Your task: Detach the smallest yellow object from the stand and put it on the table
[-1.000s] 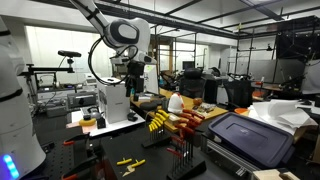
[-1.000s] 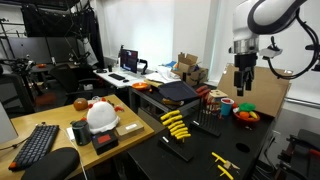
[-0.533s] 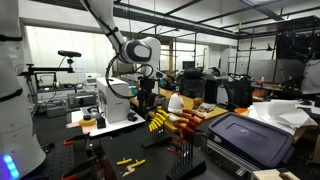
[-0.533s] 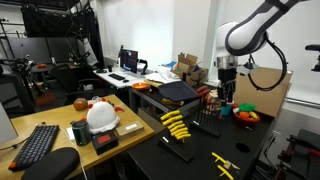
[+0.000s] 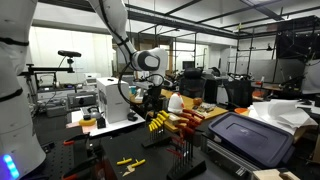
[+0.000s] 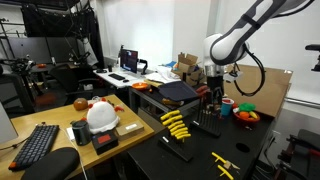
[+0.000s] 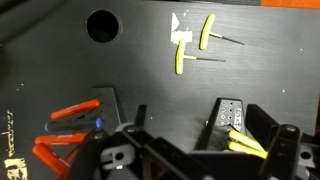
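Observation:
The stand [image 5: 163,130] [image 6: 186,140] is a dark rack on the black table [image 5: 100,162] [image 6: 200,162] [image 7: 140,70]. Rows of yellow handles [image 5: 156,121] [image 6: 175,125] and red-orange handles [image 5: 186,122] stick out of it. I cannot pick out the smallest yellow object among them at this size. My gripper [image 5: 152,100] [image 6: 213,95] hangs just above the rack, its jaws apart and empty. In the wrist view the gripper [image 7: 190,160] frames the rack block [image 7: 228,115] with two yellow handles [image 7: 245,146].
Two loose yellow T-handled tools [image 7: 183,55] [image 6: 222,160] [image 5: 128,163] lie on the table near a round hole [image 7: 101,25]. Red-orange handles [image 7: 70,112] sit on the other rack part. A white box [image 5: 113,102], a dark case [image 5: 250,140] and a white rounded thing [image 6: 102,115] stand around.
The arm has swung down and across from high above the table to just over the stand.

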